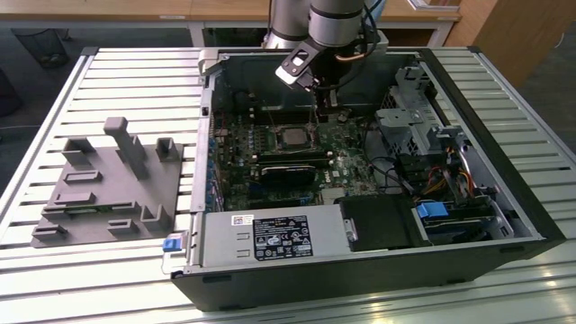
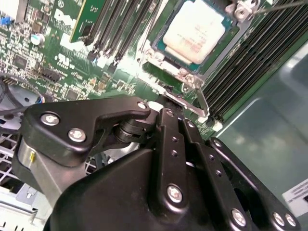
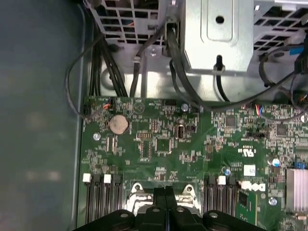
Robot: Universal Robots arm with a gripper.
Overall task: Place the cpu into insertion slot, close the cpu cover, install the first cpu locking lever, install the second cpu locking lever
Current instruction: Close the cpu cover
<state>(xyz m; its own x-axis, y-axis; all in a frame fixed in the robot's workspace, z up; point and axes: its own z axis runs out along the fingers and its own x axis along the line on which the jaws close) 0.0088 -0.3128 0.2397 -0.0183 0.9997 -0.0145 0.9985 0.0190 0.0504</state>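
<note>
The cpu [image 2: 195,31], a square chip with a silvery top, lies flat in the insertion slot [image 2: 161,54] on the green board; in the exterior view the cpu [image 1: 293,138] sits mid-board. The silver cpu cover [image 2: 190,77] is still open. A thin wire lever [image 2: 281,6] crosses one corner of the socket, and a silver bar [image 2: 200,103] juts out beside the fingers. My gripper [image 2: 169,102] is shut with nothing between its fingers, its tips at the socket's edge. The shut gripper [image 3: 164,191] sits between two silver tabs. It hangs just behind the socket [image 1: 326,106].
Long black memory slots [image 2: 120,29] flank the socket. A black heatsink block [image 1: 288,174] lies in front of it, with the power supply [image 1: 270,239] nearer. A drive cage [image 1: 409,121] and cables [image 1: 441,179] fill the exterior view's right. A grey fixture [image 1: 108,182] sits outside.
</note>
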